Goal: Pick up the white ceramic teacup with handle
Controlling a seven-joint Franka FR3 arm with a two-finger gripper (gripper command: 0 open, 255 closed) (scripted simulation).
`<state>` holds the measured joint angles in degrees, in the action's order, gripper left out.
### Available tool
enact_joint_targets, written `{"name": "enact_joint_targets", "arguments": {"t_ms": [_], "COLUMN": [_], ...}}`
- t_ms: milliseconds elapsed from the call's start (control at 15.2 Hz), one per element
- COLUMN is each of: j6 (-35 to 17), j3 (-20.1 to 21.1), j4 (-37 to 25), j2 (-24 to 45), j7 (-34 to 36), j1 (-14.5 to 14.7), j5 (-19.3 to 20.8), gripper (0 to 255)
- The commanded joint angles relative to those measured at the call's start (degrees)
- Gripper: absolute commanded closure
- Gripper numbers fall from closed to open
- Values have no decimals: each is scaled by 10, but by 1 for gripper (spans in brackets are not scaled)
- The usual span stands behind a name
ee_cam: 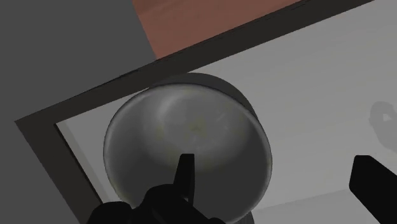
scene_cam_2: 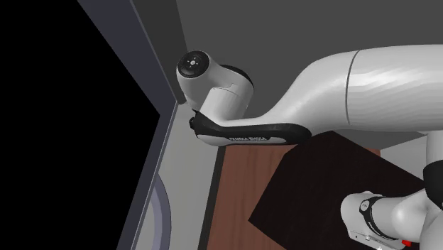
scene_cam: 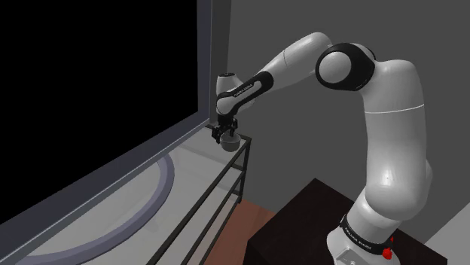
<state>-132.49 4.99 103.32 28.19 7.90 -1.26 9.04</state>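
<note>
Grey walls and a large black area [scene_cam: 90, 75] close off the room behind a pale tabletop [ee_cam: 318, 83] edged by a dark frame [ee_cam: 83, 95], with red-brown floor [ee_cam: 210, 19] beyond it. The teacup [ee_cam: 191, 127] looks dull grey rather than white. It stands right in the tabletop's corner, directly under the pincer [ee_cam: 275, 162], and I cannot make out its handle. The pincer is spread. One finger hangs over the cup's hollow and the other is outside the wall and well clear of it, so the rim sits between them with nothing pinched yet. In the shoulder view the white arm's [scene_cam: 286, 64] pincer [scene_cam: 226, 134] hovers just above the cup [scene_cam: 230, 143]. My worry is that corner. It lies on the far side of the cup from the outer finger, so a lopsided closing could shove the cup towards the frame and over onto the floor. Pinching one curved wall may also let the cup tilt or slip as it lifts.
</note>
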Motion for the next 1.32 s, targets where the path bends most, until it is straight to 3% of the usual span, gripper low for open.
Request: {"name": "enact_joint_targets", "arguments": {"t_ms": [0, 66, 594, 660, 726, 1254], "j6": [-31, -28, -8, -29, -23, 22], "j3": [2, 3, 5, 29, 39, 46], "j4": [2, -1, -24, 1, 1, -6], "j2": [38, 38, 41, 40, 35, -4], "j7": [-35, -36, -31, -23, -20, -29], "j1": [-8, -8, -2, -32, -41, -46], "j5": [7, 6, 6, 27, 32, 22], "gripper": [0, 255, 255, 255, 255, 255]}}
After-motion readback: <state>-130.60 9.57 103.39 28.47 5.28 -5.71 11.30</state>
